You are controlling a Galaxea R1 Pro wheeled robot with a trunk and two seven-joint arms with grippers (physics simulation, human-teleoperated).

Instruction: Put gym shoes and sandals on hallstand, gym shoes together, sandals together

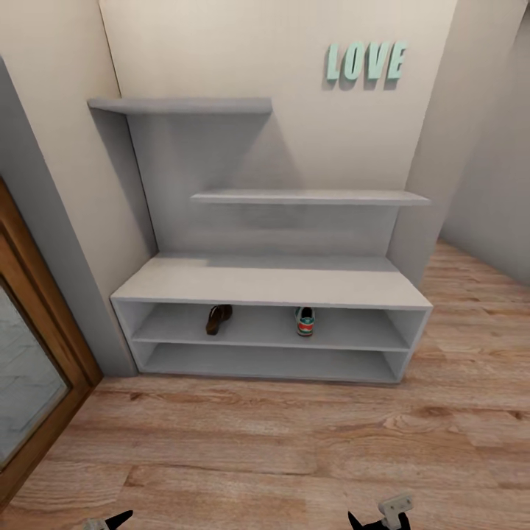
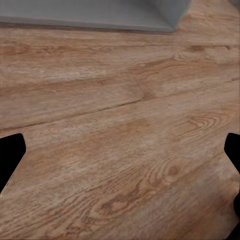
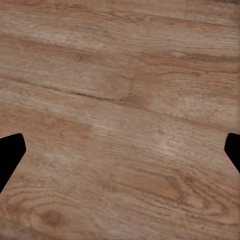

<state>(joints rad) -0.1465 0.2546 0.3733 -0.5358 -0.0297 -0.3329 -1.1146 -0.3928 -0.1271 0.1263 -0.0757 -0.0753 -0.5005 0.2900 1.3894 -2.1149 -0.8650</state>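
both claws, left claw [image 2: 120, 165] and right claw [image 3: 120, 160], hang spread over knotty wood-grain corridor floor [image 1: 294, 449], the matte pale grey hallstand [image 1: 272, 283] ahead holding one brown sandal [image 1: 218, 319] and one sneaker [image 1: 305, 321].

Black fingers [image 2: 11, 155], pale grey bracket [image 1: 395, 508]

The hallstand [image 1: 272, 283] is standing against the wall, on the corridor floor [image 1: 294, 442]. One sandal [image 1: 218, 319] is lying on its upper open shelf, toward the left; one gym shoe [image 1: 305, 321] is sitting on the same shelf to the right, well apart. Two staggered shelves are hanging above the bench top.
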